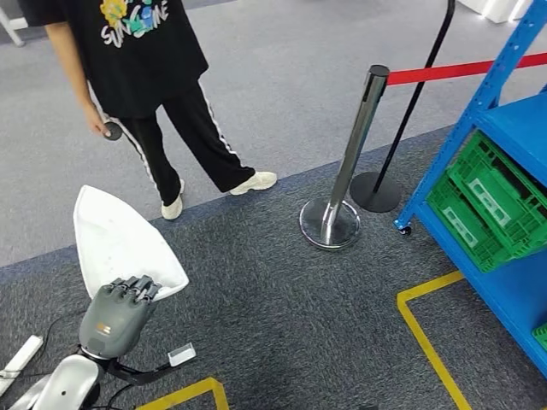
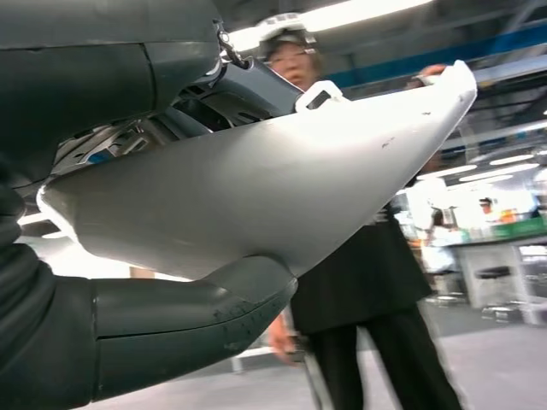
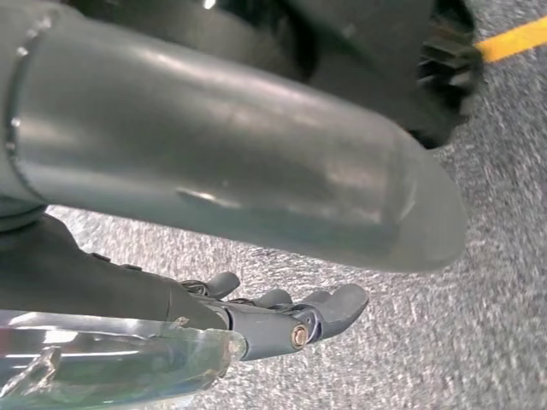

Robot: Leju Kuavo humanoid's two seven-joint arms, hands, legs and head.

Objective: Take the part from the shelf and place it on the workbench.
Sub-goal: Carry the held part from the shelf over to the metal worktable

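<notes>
One white part (image 1: 120, 243), a curved shell w/ a pointed end, is held by the left robot hand (image 1: 120, 312) at approx. 8 o'clock of the head view, above the dark grey carpet (image 1: 277, 299). Robot hand is clamped on the part's near edge: dark fingers (image 1: 135, 289) lie over the top, and in the left wrist view the thick grey thumb (image 2: 193, 320) presses under the part (image 2: 271, 196), so it is pinched between the two. Pointed end is directed away from the robot, toward 11 o'clock.

Right robot hand (image 3: 284, 320) is seen in the right wrist view, over carpet. Its fingers are stretched out, nothing between them, thumb apart from them.

Blue shelf (image 1: 497, 102) stands at 3 o'clock, w/ green crates (image 1: 493, 201) tilted on the lower level. Chrome stanchion (image 1: 345, 162) w/ round base is near centre, approx. 1 o'clock; red belt (image 1: 464, 68) goes from its top to the right. Black post w/ flat base (image 1: 375, 191) is just behind it. Yellow floor tape (image 1: 426, 337) at 5 o'clock, another piece at 6 o'clock.

Person in black T-shirt and black trousers w/ white stripes (image 1: 148, 77) stands at 11 o'clock, on the lighter grey floor, w/ a small dark round object (image 1: 113, 131) in one hand. White cable strip (image 1: 20, 359) lies on the carpet at 8 o'clock, beside the left arm.
</notes>
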